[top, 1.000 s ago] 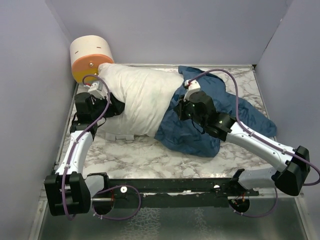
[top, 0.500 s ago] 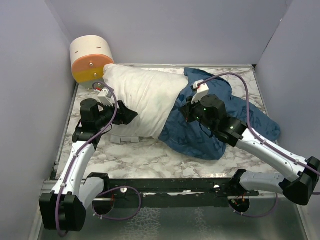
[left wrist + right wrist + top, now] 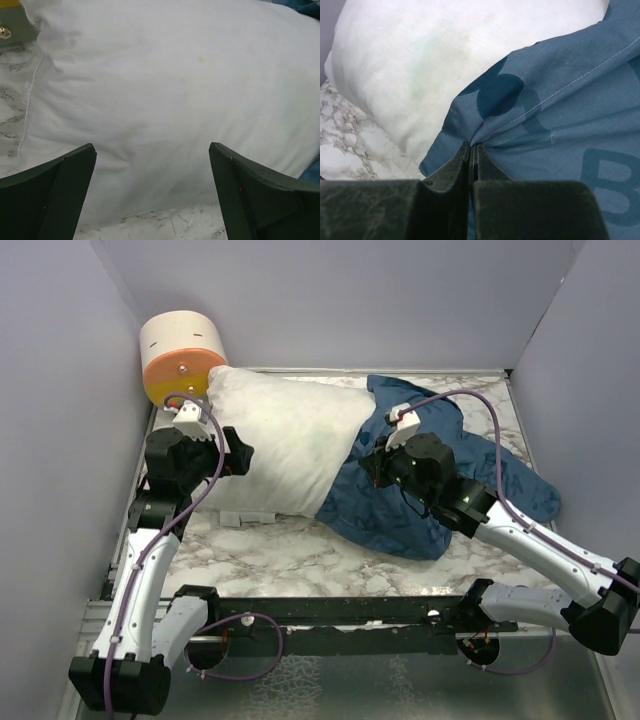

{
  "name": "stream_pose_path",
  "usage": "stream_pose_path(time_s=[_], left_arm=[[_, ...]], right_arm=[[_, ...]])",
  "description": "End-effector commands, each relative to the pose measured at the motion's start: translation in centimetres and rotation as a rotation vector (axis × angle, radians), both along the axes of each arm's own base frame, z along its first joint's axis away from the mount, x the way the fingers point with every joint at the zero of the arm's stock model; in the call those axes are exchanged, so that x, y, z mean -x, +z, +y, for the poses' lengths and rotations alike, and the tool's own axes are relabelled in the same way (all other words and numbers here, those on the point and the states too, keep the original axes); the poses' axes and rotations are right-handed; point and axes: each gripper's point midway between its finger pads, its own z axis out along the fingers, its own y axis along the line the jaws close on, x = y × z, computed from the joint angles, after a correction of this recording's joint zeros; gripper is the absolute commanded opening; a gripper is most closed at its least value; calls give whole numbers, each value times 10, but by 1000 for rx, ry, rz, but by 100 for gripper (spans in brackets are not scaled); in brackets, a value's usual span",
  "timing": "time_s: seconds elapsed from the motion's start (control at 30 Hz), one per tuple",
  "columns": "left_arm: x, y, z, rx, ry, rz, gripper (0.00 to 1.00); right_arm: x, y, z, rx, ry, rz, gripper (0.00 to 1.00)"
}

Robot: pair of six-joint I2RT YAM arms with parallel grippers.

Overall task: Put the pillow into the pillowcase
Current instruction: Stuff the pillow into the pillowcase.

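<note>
plump white fabric pillow [image 3: 285, 445]: upper centre, right end tucked under dark blue printed pillowcase [image 3: 400, 515] | left fingers [image 3: 55, 195]: wide, empty, lined up to push | right fingers [image 3: 451, 172]: pinching pillowcase hem, anchoring the mouth

Your marbled white table [image 3: 300, 552] carries the pillow [image 3: 285, 440] on the left side of the overhead view, its right end overlapped by the pillowcase [image 3: 375, 520], which lies crumpled across the right.

The pillowcase [image 3: 560, 120] bears a large printed letter "B" [image 3: 604, 175].
</note>
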Motion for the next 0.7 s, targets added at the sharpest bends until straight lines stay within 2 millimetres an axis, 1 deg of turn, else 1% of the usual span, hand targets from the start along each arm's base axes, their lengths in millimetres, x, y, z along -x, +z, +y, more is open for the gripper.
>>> stream_pose_path(time_s=[0.0,0.07,0.17,0.2,0.23,0.27,0.3,0.33,0.37,0.4,0.43,0.47,0.5,0.57,0.6,0.67], left_arm=[[-31,-26,26,-61,83,85,99],[-47,-30,35,-3,94,87,99],[-63,-35,48,83,87,95,99],[-67,-39,46,107,62,110,99],[-69,-42,39,138,21,128,99],[-68,-45,28,181,-40,144,97],[-66,-47,16,231,-107,157,92],[-61,-47,3,285,-180,164,84],[-56,-48,-7,330,-236,174,71],[-50,-51,-17,364,-276,190,46],[-44,-54,-26,385,-309,209,25],[-36,-56,-38,386,-347,224,16],[-27,-59,-51,378,-384,239,10],[-10,-57,-78,357,-444,246,2],[-1,-54,-92,353,-476,242,0],[16,-45,-115,358,-536,228,0]], right_arm=[[-2,11,18,-53,61,-21,1],[-3,10,20,-53,66,-18,1],[-5,10,23,-58,73,-19,1],[-5,10,25,-57,76,-18,1],[-6,9,26,-57,79,-15,1],[-7,8,28,-56,81,-14,1],[-9,8,30,-55,83,-12,1],[-10,8,32,-54,86,-13,1],[-13,9,34,-53,90,-15,1],[-14,13,37,-57,96,-23,1],[-17,18,40,-62,101,-33,1],[-21,23,45,-66,108,-44,1],[-24,31,50,-73,117,-56,1],[-31,44,65,-92,151,-71,1],[-33,50,76,-106,177,-67,1],[-34,59,98,-138,250,-57,1]])
